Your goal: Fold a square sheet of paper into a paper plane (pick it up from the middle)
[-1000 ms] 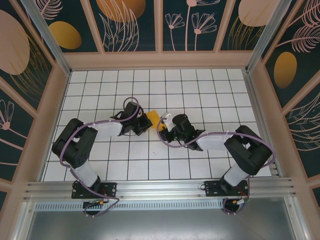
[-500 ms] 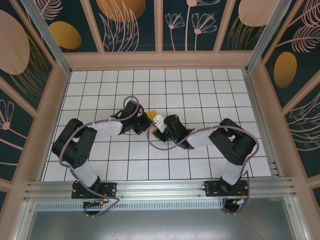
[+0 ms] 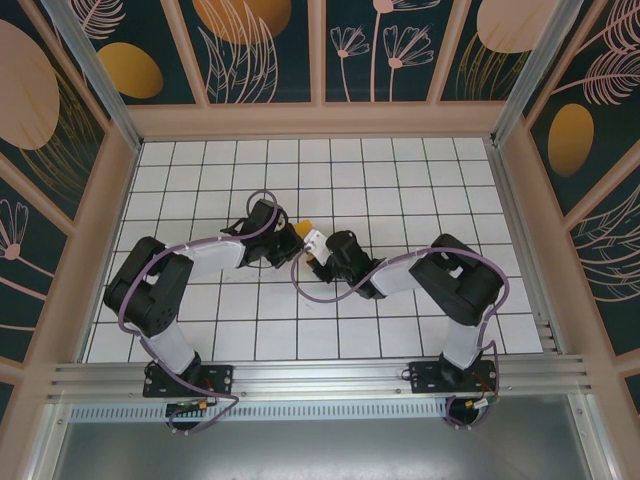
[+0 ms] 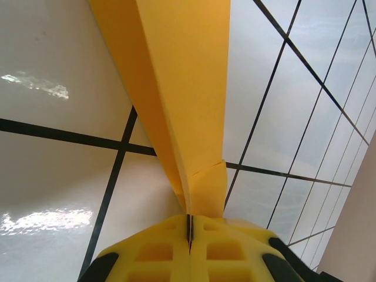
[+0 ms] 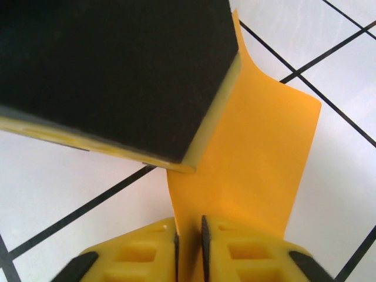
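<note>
The square sheet of paper [image 3: 303, 230], orange-yellow and folded into a narrow creased strip, hangs above the table's middle between both grippers. In the left wrist view the folded paper [image 4: 188, 88] runs up out of my left gripper [image 4: 190, 226], whose yellow pads are pressed shut on its end. My right gripper [image 5: 189, 241] has an edge of the paper [image 5: 264, 147] between its pads, which stand only a sliver apart. The left gripper's black-and-yellow finger [image 5: 117, 76] sits just above it. From above, my left gripper [image 3: 288, 244] and right gripper [image 3: 318, 250] almost touch.
The white grid table [image 3: 400, 180] is fenced by a raised peach-coloured frame [image 3: 320, 120] and dark floral wall panels. Both arms reach in from the near edge, elbows out towards the sides. Purple cables loop beside each wrist.
The right arm has swung left to meet the left gripper, and its jaws have narrowed onto the paper. The left gripper has stayed shut on the paper in place.
</note>
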Tool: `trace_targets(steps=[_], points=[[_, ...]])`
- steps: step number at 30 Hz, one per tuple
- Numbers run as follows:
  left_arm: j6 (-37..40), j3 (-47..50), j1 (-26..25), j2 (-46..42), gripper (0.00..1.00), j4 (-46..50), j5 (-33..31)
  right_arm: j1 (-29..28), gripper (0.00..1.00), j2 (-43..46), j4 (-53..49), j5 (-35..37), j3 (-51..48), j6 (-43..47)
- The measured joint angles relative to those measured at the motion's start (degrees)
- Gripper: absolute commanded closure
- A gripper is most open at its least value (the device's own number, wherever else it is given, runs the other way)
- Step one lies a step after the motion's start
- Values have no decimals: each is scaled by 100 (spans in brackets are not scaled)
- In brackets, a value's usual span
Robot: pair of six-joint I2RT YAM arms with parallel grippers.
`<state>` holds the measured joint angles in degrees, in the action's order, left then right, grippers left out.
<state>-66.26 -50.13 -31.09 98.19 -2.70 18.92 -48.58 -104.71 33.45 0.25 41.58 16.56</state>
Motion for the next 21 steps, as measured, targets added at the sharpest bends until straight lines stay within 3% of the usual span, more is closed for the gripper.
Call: trace_targets(steps=[2,6,9,14,21], points=[[0,-13,0,0,96,17,-2,17,94,-17,37,0,0,-11],[33,-46,0,-2,81,55,-63,79,100,-24,98,-96,0,-90],[94,-111,7,-55,65,146,-146,201,100,-24,111,-299,-7,-227],[188,-142,160,-319,49,199,-278,479,100,-15,109,-772,-33,-557],[291,-81,496,-835,45,208,-466,743,100,42,92,-1565,-48,-1167]])
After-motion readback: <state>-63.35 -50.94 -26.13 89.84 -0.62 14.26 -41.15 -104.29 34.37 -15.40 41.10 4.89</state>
